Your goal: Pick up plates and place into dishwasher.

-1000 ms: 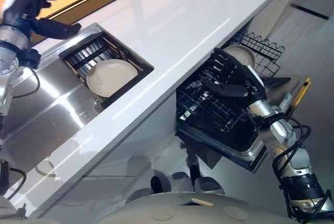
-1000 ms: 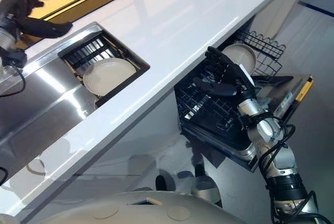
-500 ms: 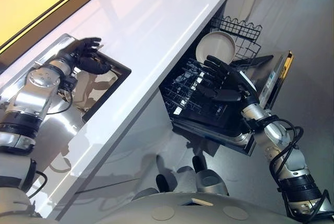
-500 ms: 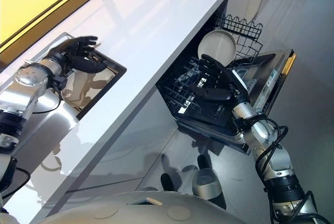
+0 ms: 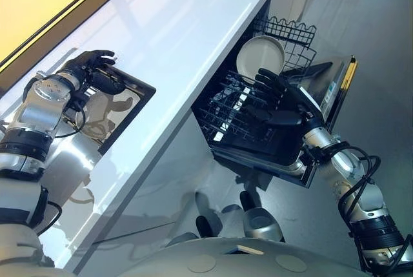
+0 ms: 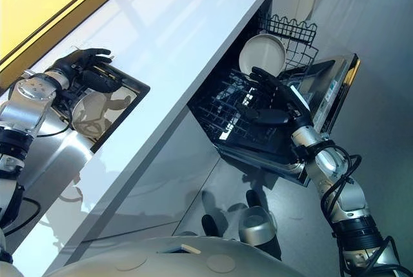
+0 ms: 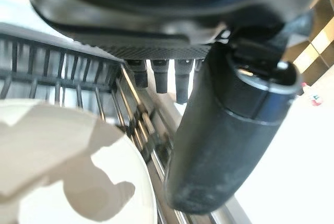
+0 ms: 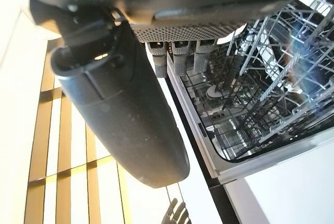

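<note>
The left hand (image 6: 80, 70) hangs loosely spread and empty over the sink's dark rack (image 6: 132, 86), just above a white plate (image 6: 90, 112) half hidden in shadow. The right hand (image 5: 284, 106), fingers straight and holding nothing, hovers over the dishwasher's lower rack (image 5: 226, 119). Another plate (image 5: 259, 57) lies face up there; no print is legible.

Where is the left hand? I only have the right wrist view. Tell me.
Observer: The left hand is over the sink.
Operator: Say what lies under it.
Observer: A plate lies in the sink. The hand is open and not gripping it.
Operator: Report the dishwasher's load.
Observer: A second plate lies face up in the dishwasher rack, beyond the open right hand.
</note>
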You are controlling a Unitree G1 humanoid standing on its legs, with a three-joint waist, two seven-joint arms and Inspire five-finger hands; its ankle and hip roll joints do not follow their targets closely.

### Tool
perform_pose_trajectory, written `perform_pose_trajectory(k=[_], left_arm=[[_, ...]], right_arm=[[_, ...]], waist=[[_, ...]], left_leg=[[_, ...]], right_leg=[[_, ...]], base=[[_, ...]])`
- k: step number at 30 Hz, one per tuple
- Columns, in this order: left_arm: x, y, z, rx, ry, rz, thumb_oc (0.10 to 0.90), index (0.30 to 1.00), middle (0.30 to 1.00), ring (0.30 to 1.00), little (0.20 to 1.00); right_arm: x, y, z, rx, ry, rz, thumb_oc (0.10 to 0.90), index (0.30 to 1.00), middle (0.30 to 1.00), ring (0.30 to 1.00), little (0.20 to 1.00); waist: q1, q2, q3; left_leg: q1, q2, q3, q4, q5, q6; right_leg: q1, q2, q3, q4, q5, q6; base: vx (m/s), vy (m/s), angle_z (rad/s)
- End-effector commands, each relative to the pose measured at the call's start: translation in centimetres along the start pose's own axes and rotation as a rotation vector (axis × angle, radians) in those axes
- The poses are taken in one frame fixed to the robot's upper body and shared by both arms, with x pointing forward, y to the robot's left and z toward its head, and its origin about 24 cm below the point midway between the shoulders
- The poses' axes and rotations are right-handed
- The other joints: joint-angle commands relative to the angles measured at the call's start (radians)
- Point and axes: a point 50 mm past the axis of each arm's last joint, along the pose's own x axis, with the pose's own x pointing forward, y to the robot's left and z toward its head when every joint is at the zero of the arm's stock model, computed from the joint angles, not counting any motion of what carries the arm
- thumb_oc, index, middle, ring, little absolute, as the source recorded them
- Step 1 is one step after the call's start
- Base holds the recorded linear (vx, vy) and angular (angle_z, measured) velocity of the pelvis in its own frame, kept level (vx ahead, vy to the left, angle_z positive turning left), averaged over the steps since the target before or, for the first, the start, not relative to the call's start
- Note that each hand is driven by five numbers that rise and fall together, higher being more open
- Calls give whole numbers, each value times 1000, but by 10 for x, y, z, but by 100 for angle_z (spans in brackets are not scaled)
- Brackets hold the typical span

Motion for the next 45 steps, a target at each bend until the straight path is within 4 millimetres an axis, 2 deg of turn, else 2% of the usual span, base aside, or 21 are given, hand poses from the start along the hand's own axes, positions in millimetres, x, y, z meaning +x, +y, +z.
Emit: perform_pose_trajectory(k=[1,9,16,22,29,36,42,44,45], left_arm=[[-15,79,4,129,67,366,800,900,900,900,900],[-24,99,10,101,0,515,800,900,900,900,900],[-25,93,0,91,30,480,800,900,900,900,900],[-19,78,-7,46,63,354,800,900,900,900,900],[-11,60,3,7,3,265,800,900,900,900,900],[-2,44,5,16,54,139,800,900,900,900,900],[-2,13,1,-126,47,-185,800,900,900,900,900],[-4,-12,8,-235,-1,-361,800,900,900,900,900],[-5,-17,9,-240,-9,-391,800,900,900,900,900]], right_arm=[[9,10,59,-86,-290,79,800,900,900,900,900],[8,8,53,-78,-284,57,800,900,900,900,900],[8,8,53,-70,-284,40,800,900,900,900,900],[10,8,51,-66,-274,38,800,900,900,900,900],[11,8,52,-76,-264,45,800,900,900,900,900],[16,7,60,-99,-283,53,800,900,900,900,900],[13,2,64,-106,-297,43,800,900,900,900,900],[12,1,64,-107,-300,38,800,900,900,900,900],[12,1,63,-107,-299,37,800,900,900,900,900]], waist=[[21,-31,-27],[35,-41,-26],[51,-49,-22],[54,-51,-19],[46,-54,-4],[33,-60,34],[30,-65,62],[30,-64,74],[30,-63,76]], left_leg=[[-14,-72,-10,30,-36,43],[-20,-73,-26,27,-34,42],[-21,-72,-41,23,-30,43],[-20,-72,-46,19,-27,44],[-26,-71,-44,19,-23,44],[-52,-70,-41,24,-18,47],[-62,-68,-37,26,-13,49],[-62,-67,-34,23,-11,50],[-62,-67,-33,23,-11,50]], right_leg=[[5,9,-30,82,-59,40],[6,7,-36,77,-58,39],[9,8,-46,76,-59,37],[12,8,-47,75,-58,38],[4,10,-41,83,-57,38],[-25,15,-19,91,-53,37],[-35,17,-8,88,-43,41],[-37,16,-8,85,-38,42],[-37,16,-8,84,-37,42]], base=[[-31,23,-3],[-9,1,1],[-7,-4,1],[-2,9,2],[7,34,2],[-35,25,-2],[-18,2,-3],[0,0,0],[0,0,0]])
